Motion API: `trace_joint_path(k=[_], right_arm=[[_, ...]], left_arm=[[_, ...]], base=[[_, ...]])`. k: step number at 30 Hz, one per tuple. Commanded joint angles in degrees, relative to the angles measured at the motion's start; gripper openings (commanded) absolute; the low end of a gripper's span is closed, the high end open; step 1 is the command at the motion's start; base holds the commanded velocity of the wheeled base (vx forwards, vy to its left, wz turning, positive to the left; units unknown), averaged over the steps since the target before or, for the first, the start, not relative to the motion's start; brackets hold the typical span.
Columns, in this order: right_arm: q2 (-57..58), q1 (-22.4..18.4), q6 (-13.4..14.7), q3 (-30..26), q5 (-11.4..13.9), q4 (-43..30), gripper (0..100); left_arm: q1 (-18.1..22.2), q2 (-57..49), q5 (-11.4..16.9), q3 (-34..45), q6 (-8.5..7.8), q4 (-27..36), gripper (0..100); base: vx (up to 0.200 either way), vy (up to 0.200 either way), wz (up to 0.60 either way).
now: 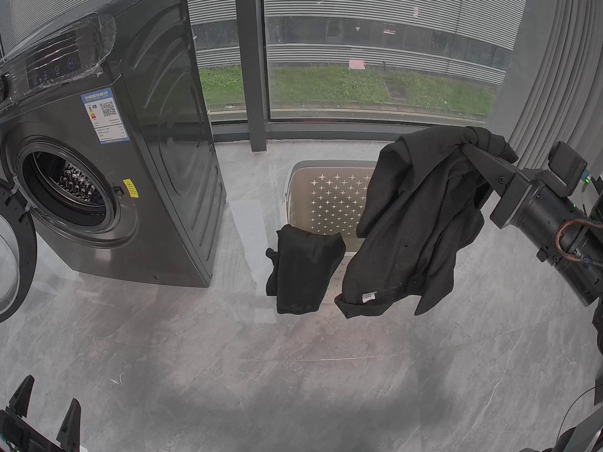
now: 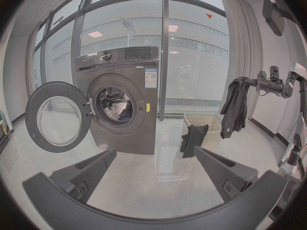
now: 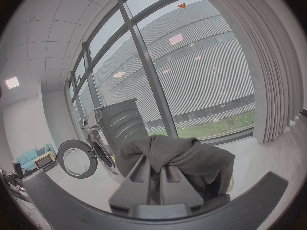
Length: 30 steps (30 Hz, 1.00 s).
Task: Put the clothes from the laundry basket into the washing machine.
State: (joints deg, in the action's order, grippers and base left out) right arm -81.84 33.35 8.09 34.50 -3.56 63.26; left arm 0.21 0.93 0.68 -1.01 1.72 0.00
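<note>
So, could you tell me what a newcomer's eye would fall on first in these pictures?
The large black garment hanging high from the right claw, near the laundry basket. Then the washing machine on the left with its round door swung open, and a smaller black garment draped over the basket's near rim.

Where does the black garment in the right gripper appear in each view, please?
Head view: garment right of centre, hanging from the right gripper, covering the basket's right side.
Left wrist view: garment hanging from the right gripper, between basket and curtain.
Right wrist view: garment bunched around the fingers.
Shared landmark: the washer with its open door.
</note>
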Motion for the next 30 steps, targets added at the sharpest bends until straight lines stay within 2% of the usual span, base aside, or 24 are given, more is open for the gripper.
trace_joint_path(k=[1,20,25,30], right_arm=[[-0.2,0.1,0.0,0.0,0.0,0.0,0],[-0.1,1.0,-0.1,-1.2,0.1,-0.1,0],[-0.1,1.0,-0.2,-1.8,1.5,0.0,0],[-0.1,1.0,-0.2,-1.9,1.5,0.0,0]], left_arm=[[0.0,-0.8,0.0,0.9,0.04,0.0,100],[0.0,-0.8,0.0,0.9,0.04,0.0,100],[0.0,-0.8,0.1,0.9,0.04,0.0,100],[0.0,-0.8,0.1,0.9,0.04,0.1,100]], base=[[0.000,0.200,0.00],[0.000,0.200,0.00],[0.000,0.200,0.00],[0.000,0.200,0.00]])
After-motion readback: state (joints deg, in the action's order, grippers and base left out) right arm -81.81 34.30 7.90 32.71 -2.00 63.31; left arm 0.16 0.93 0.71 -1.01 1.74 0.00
